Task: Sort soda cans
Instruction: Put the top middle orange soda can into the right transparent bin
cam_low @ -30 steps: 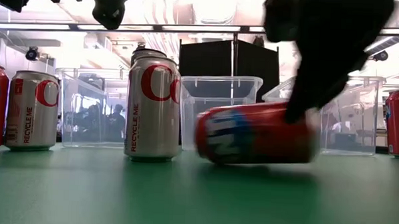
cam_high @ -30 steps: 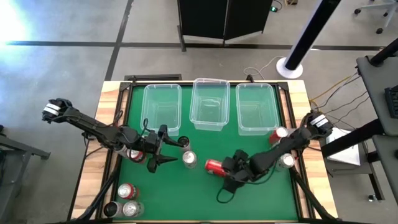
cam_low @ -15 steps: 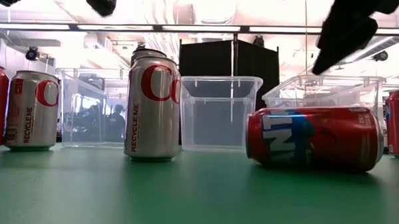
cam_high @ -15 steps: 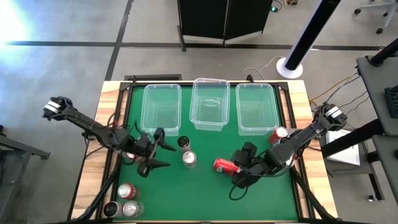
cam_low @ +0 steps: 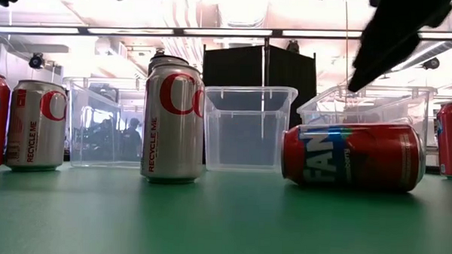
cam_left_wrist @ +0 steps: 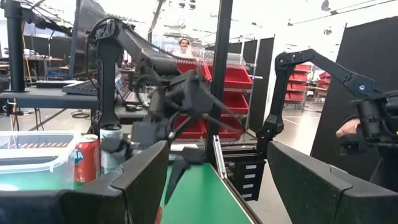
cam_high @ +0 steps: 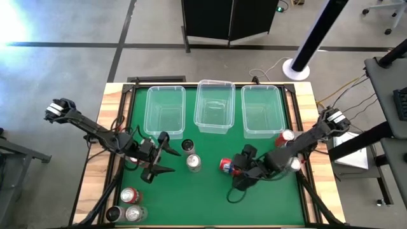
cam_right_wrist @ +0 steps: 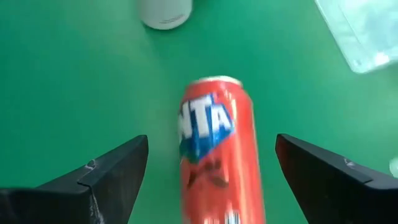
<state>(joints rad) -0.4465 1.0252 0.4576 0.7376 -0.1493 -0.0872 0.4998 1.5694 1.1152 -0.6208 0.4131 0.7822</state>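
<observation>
Right now I have the right gripper (cam_right_wrist: 205, 171) spread wide above the red Fanta can (cam_right_wrist: 214, 146), which lies on its side on the green table (cam_high: 191, 197) near the right-hand clear bin (cam_high: 262, 111). Off left, my left gripper (cam_high: 160, 156) hangs open beside a silver-white can (cam_high: 193, 163).

**Red can released and rolled; both arms shifted**

The red metal soda can lying on its side (cam_high: 226, 166) has rolled toward 3 o'clock from its spot a second ago, and its label has turned. The right gripper (cam_high: 242, 173), which was pressing on it, has lifted clear with fingers spread. The left gripper (cam_high: 159, 159) has drawn back toward 9 o'clock.
</observation>
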